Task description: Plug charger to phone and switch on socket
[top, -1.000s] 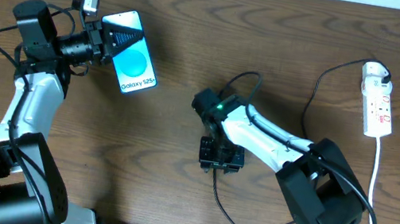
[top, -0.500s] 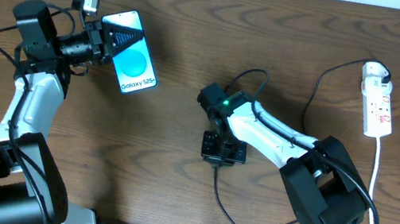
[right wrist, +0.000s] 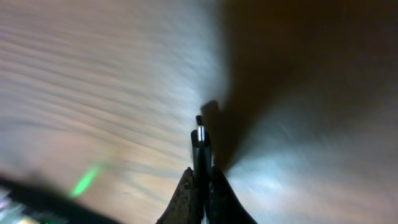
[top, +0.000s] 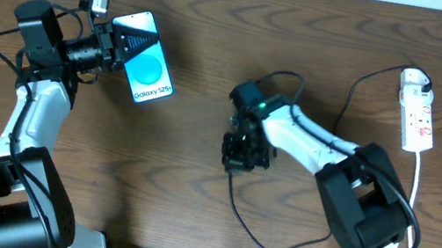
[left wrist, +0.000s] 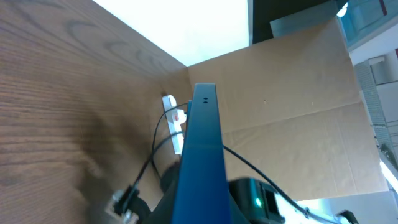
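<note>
The charger [top: 349,100] trails from the white socket [top: 416,109] near the table's [top: 217,34] right edge, loops low, then climbs to the right gripper [top: 243,154] mid-table. Far left, the left gripper [top: 120,41] clamps the phone [top: 147,72], screen up.

From the left wrist, the phone [left wrist: 202,155] shows edge-on, with the socket [left wrist: 173,115] beyond.

The right wrist view is blurred: narrow fingers [right wrist: 184,198] pinch the plug tip [right wrist: 200,132].

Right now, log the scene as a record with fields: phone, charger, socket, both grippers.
phone: blue screen lit, held by left gripper
charger: plug tip pinched in right gripper, apart from phone
socket: far right, charger's white plug sits on its far end; switch state unreadable
left gripper: shut on phone
right gripper: shut on charger
</note>
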Controlling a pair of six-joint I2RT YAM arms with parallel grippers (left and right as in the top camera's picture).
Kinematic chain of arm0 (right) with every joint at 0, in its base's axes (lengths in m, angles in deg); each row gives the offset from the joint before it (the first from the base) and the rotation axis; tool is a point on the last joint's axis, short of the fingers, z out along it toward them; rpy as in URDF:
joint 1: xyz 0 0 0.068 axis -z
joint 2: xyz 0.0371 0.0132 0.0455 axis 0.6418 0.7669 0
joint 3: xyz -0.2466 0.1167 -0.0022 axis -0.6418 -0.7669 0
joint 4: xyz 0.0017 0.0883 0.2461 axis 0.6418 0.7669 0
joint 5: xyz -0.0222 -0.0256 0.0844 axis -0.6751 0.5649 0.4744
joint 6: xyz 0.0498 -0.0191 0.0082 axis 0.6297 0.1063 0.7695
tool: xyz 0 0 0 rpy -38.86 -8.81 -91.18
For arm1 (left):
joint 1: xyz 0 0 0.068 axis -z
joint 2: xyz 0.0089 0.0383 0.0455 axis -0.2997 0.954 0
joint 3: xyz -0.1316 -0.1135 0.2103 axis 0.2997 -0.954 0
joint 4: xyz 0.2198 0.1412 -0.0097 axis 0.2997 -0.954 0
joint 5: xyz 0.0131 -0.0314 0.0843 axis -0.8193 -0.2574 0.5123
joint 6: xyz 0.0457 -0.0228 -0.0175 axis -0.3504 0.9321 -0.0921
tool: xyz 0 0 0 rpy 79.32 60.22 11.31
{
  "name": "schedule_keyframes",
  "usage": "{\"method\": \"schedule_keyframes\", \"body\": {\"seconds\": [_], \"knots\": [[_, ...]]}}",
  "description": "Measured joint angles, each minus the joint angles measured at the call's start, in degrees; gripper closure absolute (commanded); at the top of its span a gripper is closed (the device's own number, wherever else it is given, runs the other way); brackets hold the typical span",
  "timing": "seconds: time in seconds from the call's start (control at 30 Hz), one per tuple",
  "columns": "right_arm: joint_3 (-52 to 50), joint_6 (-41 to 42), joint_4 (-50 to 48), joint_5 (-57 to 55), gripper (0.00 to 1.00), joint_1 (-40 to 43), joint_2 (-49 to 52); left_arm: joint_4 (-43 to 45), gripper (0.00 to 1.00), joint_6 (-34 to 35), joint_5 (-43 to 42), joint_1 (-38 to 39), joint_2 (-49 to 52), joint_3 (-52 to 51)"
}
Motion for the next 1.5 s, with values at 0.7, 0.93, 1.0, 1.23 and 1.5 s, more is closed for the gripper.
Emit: {"method": "schedule_keyframes", "body": {"seconds": [0.7,0.93,1.0,1.23,1.5], "knots": [[0.44,6.1,-71.58,50.05,0.99,6.84,0.52,36.87,0.93,26.47,6.99,-0.02,0.09,-0.83],[0.72,26.34,-103.65,53.68,0.99,4.0,0.74,45.22,0.92,37.68,7.58,-0.02,0.11,-0.9],[0.79,31.17,-107.73,54.45,0.99,3.37,0.74,45.29,0.93,39.06,7.52,-0.02,0.11,-0.9],[0.79,37.92,-108.93,55.34,0.99,2.78,0.74,45.27,0.93,41.03,7.56,-0.02,0.11,-0.9],[0.79,39.47,-109.0,55.8,0.99,2.71,0.74,45.27,0.93,41.35,5.75,-0.02,0.11,-0.9]]}}
